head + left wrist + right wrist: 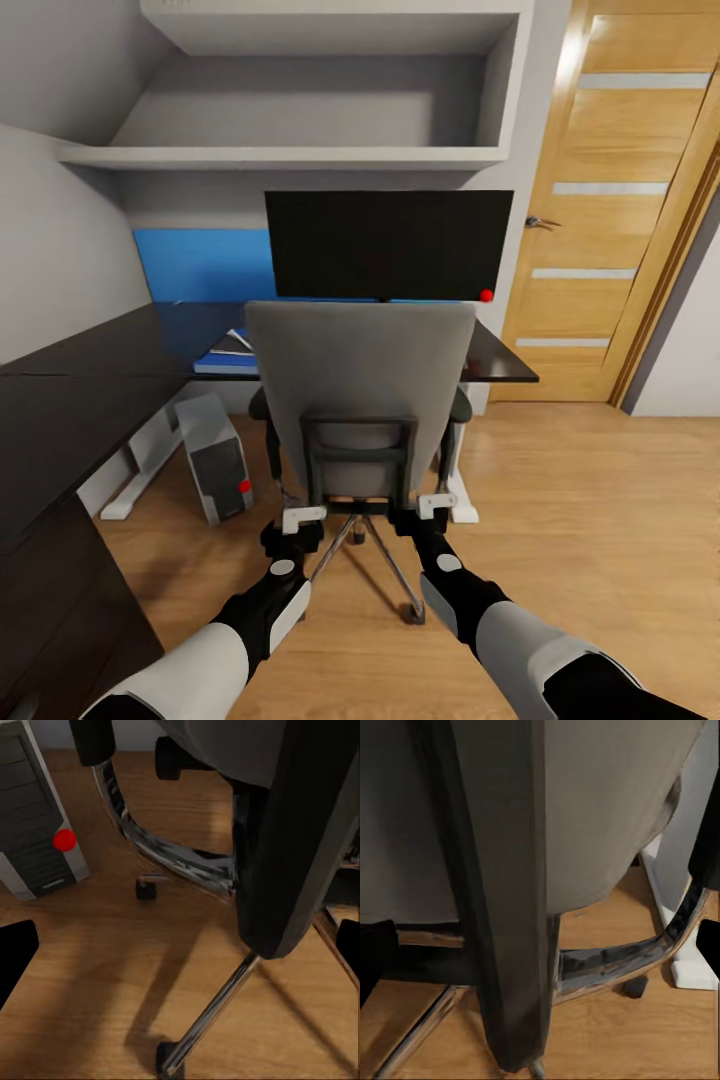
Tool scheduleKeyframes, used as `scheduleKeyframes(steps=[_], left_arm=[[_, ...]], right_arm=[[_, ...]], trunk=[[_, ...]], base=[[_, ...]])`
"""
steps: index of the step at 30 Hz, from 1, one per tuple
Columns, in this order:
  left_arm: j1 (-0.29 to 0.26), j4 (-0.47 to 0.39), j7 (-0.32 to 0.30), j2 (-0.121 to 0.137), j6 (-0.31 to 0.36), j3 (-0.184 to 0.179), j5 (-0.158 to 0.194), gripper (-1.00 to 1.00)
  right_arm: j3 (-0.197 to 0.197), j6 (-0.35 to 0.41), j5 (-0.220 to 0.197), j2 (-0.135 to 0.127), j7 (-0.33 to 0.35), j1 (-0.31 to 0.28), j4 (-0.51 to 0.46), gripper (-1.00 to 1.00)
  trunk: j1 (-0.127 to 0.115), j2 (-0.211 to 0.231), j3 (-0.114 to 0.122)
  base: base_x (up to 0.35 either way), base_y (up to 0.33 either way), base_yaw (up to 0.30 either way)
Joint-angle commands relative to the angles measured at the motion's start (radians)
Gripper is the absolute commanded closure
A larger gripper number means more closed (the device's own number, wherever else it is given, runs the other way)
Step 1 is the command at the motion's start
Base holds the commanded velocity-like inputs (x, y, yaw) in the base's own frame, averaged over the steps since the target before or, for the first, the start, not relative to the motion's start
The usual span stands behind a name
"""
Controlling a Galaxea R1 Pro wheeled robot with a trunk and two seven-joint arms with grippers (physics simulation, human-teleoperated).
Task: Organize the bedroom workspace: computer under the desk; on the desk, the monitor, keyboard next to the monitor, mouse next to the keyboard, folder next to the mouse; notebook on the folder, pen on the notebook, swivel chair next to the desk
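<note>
Both arms reach forward and slightly down from the bottom of the head view, white forearms running into black wrists, and meet the back of the swivel chair [360,390] low down. The left gripper [303,520] sits at the left lower corner of the dark frame on the chair's back, the right gripper [432,505] at its right lower corner. In the left wrist view the black frame bar stands between the dark finger tips at either edge, jaws spread and not pressed on it. The right wrist view shows the same: jaws apart, with the frame bar and grey backrest between them.

Under the chair the silver star base spreads over the wooden floor [580,520], one caster just ahead of the right forearm.

Left of the chair, the computer [215,468] stands on the floor beneath the bench [80,380], its red dot facing the robot; the left wrist view shows it beside a chair leg.

Beyond the backrest, the blue folder [222,362] lies on the bench with the notebook [236,343] on top, both partly hidden by the chair. The monitor [388,245] stands behind on the bench, before a blue wall panel [200,265]. A wooden door [610,200] is at the right.
</note>
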Motion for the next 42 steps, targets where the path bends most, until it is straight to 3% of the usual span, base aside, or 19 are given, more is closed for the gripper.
scheduleKeyframes(steps=[1,9,25,34,39,42], left_arm=[[-0.001,0.002,0.006,0.000,-0.006,-0.007,0.011,-1.00],[-0.001,0.002,0.006,0.000,-0.006,-0.007,0.011,-1.00],[-0.001,0.001,0.008,0.000,-0.007,-0.001,0.011,-1.00],[-0.001,0.003,0.019,0.000,-0.009,0.000,0.011,-1.00],[-0.001,0.087,0.025,0.000,-0.011,0.002,0.027,-1.00],[-0.001,0.151,0.022,0.000,-0.021,0.002,0.053,-1.00]], right_arm=[[0.009,-0.003,-0.008,0.000,-0.005,-0.001,0.001,-1.00],[0.009,-0.003,-0.008,0.000,-0.004,-0.001,0.001,-1.00],[0.008,-0.003,-0.008,-0.002,-0.005,-0.001,0.001,-1.00],[0.007,-0.003,-0.009,-0.006,-0.005,-0.001,0.002,-1.00],[0.007,-0.005,-0.010,-0.012,-0.005,-0.001,0.021,-1.00],[0.007,-0.019,-0.011,-0.018,-0.005,0.000,0.083,-1.00]], trunk=[[-0.001,0.000,-0.001],[-0.001,0.000,-0.001],[-0.062,0.112,0.049],[-0.097,0.175,0.077],[-0.116,0.210,0.093],[-0.127,0.231,0.102]], base=[[-0.310,0.001,0.000],[-0.333,0.000,0.000],[-0.334,0.000,0.000],[-0.106,0.000,0.000],[-0.008,0.000,0.000],[-0.002,0.000,0.000]])
